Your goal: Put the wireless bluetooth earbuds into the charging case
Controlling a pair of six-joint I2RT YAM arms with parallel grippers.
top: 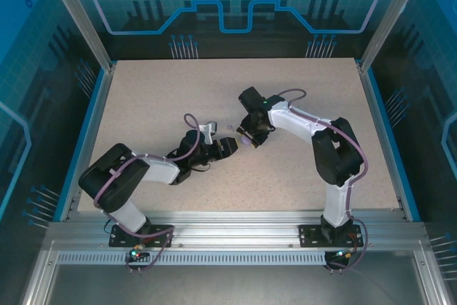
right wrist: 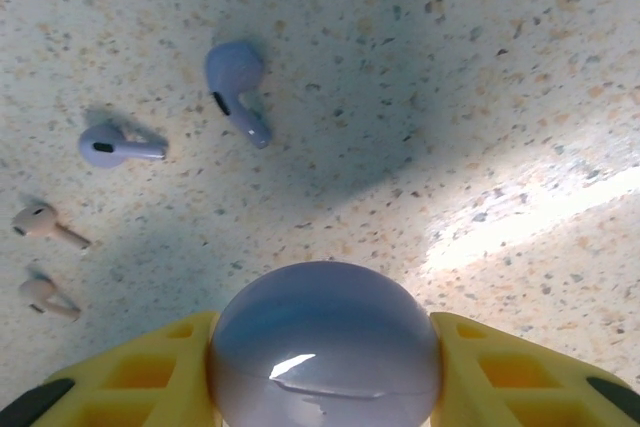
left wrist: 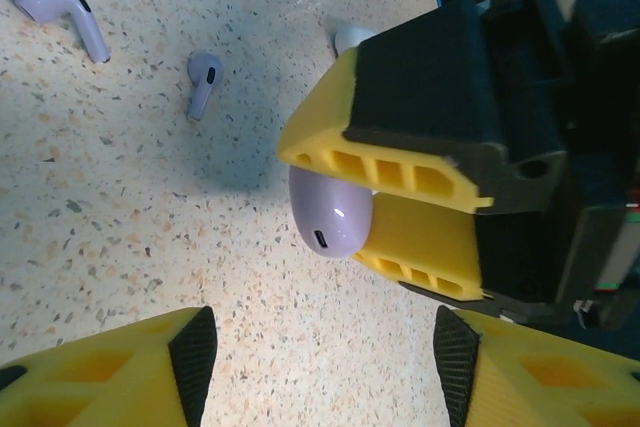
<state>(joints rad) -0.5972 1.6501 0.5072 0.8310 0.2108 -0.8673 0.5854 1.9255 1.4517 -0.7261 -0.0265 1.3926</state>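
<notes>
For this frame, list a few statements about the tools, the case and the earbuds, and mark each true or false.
1. The right tool is shut on the purple case. True.
2. The left tool grips an earbud. False: its fingers stand apart with nothing between them.
3. Two purple earbuds lie loose on the table. True.
4. The pale pink earbuds sit inside a case. False: both lie bare on the table, beyond the purple pair in the right wrist view.
</notes>
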